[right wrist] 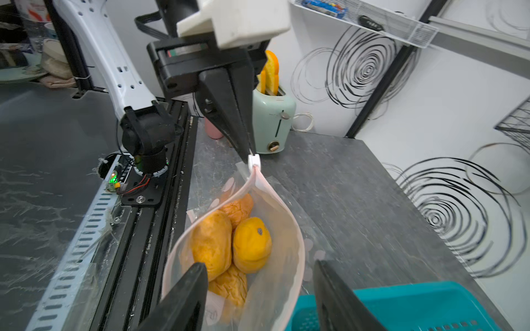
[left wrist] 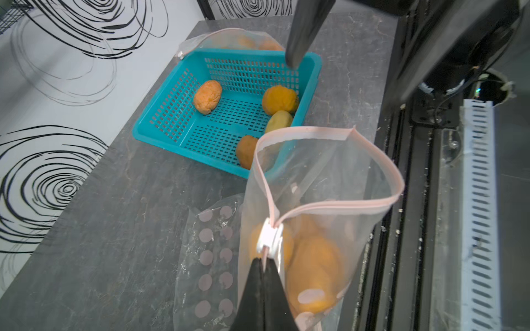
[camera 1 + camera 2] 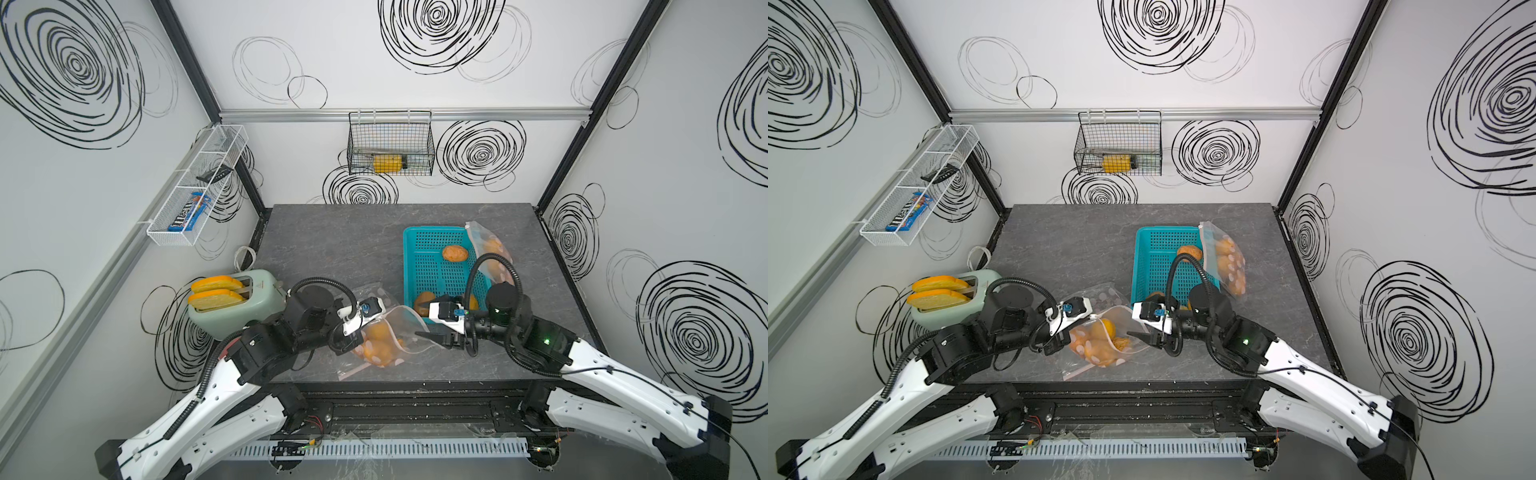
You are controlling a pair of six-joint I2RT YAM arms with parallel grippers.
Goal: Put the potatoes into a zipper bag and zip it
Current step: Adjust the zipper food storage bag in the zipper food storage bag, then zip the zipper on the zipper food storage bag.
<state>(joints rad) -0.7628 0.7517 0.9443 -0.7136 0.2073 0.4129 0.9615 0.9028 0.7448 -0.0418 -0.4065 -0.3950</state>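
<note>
Potatoes (image 3: 376, 340), orange-brown ovals, inside clear pink-rimmed zipper bag (image 3: 399, 322), lower centre in a top view; left gripper (image 1: 249, 147) pinches its rim; right gripper (image 1: 259, 265) spread, empty.

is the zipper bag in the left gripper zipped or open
Open: the zipper bag gapes, its pink rim a wide loop, slider at one end by the left gripper.

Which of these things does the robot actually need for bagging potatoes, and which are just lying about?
Job: potatoes, teal basket, open zipper bag, left end effector pinching the bag beside its slider, right end effector open near its mouth, second filled bag.

Lying about: toaster, toast slices, black wire basket, white wire shelf, candy box.
</note>
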